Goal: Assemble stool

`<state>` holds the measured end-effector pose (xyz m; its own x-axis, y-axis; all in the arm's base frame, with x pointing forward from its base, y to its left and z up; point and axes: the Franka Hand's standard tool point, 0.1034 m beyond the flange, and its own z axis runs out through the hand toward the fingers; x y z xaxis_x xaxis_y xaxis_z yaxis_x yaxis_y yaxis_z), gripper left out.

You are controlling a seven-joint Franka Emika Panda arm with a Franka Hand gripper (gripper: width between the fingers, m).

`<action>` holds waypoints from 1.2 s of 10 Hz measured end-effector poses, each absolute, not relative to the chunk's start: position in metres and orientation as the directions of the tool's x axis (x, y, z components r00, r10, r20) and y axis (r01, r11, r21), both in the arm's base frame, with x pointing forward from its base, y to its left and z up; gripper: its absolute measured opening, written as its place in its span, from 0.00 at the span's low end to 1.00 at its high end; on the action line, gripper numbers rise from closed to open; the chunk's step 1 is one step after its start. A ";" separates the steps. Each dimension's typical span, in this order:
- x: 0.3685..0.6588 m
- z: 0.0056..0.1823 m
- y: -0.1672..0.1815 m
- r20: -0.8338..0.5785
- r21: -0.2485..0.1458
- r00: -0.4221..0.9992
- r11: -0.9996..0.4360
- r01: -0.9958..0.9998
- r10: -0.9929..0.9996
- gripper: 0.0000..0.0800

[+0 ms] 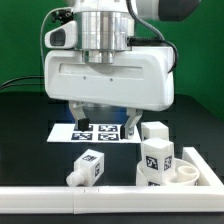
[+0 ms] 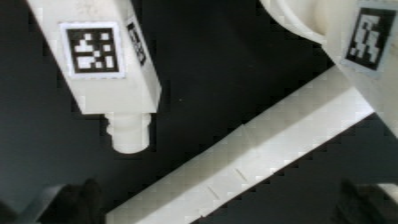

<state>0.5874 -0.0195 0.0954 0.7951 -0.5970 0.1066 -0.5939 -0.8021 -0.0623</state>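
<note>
In the exterior view my gripper [image 1: 107, 117] hangs open above the table, in front of the marker board [image 1: 88, 130], holding nothing. A white tagged stool leg [image 1: 88, 167] lies on the black table in front of it. In the wrist view the same leg [image 2: 103, 70] lies with its peg end toward my open gripper [image 2: 217, 205]. Only the dark fingertips [image 2: 71, 203] show there, wide apart. The round seat [image 1: 190, 172] rests at the exterior view's right. One leg [image 1: 157, 162] stands at its edge and another leg [image 1: 155, 131] stands behind.
A long white rail [image 1: 90, 200] runs along the front of the table; in the wrist view the rail [image 2: 267, 140] crosses diagonally under the gripper. A tagged white part [image 2: 361, 40] shows at the wrist frame's edge.
</note>
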 end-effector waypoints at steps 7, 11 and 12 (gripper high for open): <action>0.556 0.065 -0.059 -0.062 -0.063 0.770 -0.767 -0.638 -0.635 0.81; 0.548 0.039 -0.047 -0.035 -0.046 0.876 -0.875 -0.483 -0.482 0.81; 0.547 0.033 -0.046 -0.030 -0.040 0.877 -0.876 -0.480 -0.479 0.81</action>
